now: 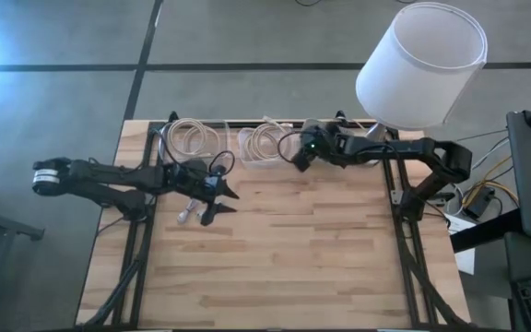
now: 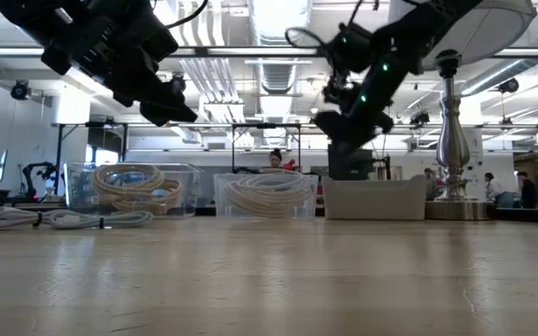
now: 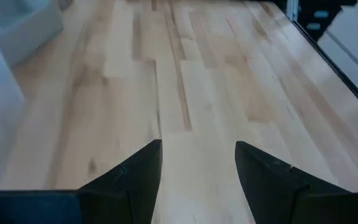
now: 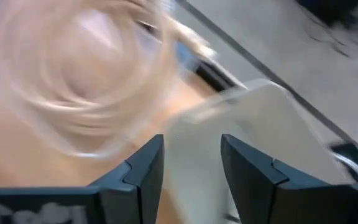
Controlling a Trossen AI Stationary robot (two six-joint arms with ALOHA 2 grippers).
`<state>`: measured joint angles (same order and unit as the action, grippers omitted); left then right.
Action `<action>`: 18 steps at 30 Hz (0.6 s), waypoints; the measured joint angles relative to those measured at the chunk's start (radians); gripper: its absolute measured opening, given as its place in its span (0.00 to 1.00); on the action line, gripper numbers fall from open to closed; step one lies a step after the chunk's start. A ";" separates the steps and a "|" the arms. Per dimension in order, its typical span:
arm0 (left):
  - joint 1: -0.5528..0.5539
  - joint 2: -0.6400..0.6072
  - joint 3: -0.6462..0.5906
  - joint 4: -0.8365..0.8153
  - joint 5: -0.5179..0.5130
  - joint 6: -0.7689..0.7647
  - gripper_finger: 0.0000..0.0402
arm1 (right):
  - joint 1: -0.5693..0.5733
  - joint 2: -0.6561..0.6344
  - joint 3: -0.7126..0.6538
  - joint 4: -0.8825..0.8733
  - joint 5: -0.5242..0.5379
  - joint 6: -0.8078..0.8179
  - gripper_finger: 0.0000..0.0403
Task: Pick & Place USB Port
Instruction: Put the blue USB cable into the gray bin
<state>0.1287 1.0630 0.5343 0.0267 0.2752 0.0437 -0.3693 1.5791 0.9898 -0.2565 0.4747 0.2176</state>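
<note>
A: Starting with the left gripper (image 1: pixel 221 202), where is it placed?

B: It is held above the worktop (image 1: pixel 275 267), near the left edge and a little in from the back edge. Its fingers (image 3: pixel 135 180) are spread apart with bare wood seen between them, and nothing is gripped. In the low view it is raised clear of the surface.

A: And the right gripper (image 1: pixel 300 159)?

B: It is held over the back edge of the worktop, near the middle, just beside a clear bin of coiled cable (image 1: pixel 264 145). Its fingers (image 4: pixel 143 168) are parted, and nothing is seen clamped between them. In the low view it is lifted above a pale shallow tray (image 2: pixel 375 198) set at the back edge.

A: Where is the USB cable found?

B: A loose pale cable (image 1: pixel 188 214) is seen lying flat on the worktop directly below the left gripper, near the left edge. In the low view it is stretched along the surface at the left. Its plug cannot be made out.

A: What else is carried at the back?

B: A second clear bin of coiled cable (image 1: pixel 190 140) is set toward the back left corner. A lamp with a white shade (image 1: pixel 420 63) is stood at the back right corner.
</note>
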 joint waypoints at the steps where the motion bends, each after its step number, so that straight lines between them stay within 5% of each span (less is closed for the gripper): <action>1: -0.008 0.000 0.000 -0.015 0.000 -0.001 0.51 | 0.017 0.000 0.011 0.001 -0.016 0.000 0.38; 9: -0.071 0.000 -0.013 -0.112 -0.027 -0.029 0.51 | 0.168 0.000 0.068 0.000 -0.042 0.011 0.40; 18: -0.096 0.000 -0.110 -0.109 -0.185 -0.124 0.51 | 0.302 0.000 0.071 0.003 -0.042 0.012 0.40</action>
<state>0.0326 1.0628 0.4241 -0.0818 0.0902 -0.0806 -0.0673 1.5795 1.0610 -0.2540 0.4324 0.2297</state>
